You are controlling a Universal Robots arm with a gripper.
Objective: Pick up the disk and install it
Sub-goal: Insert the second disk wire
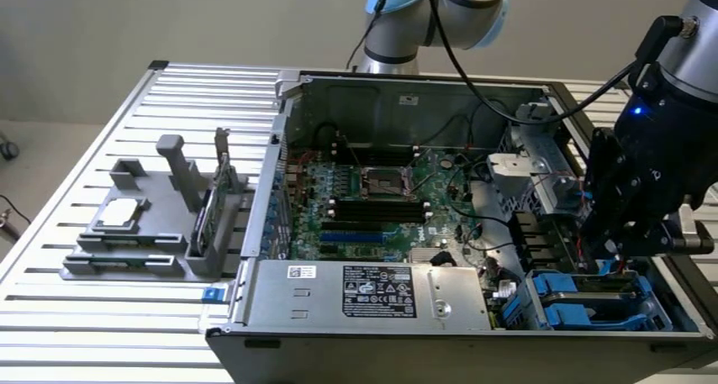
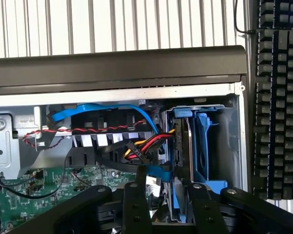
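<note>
While your hand hangs over the disk in the blue bay at the computer case's right near corner, I cannot tell its grip.

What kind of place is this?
Probably a robot test lab for building computers: an open computer case sits on a slatted metal table, a robot arm reaches in, and a keyboard lies nearby.

A robotics lab bench: slatted aluminium table, opened computer case, grey parts fixture, keyboard.
</note>
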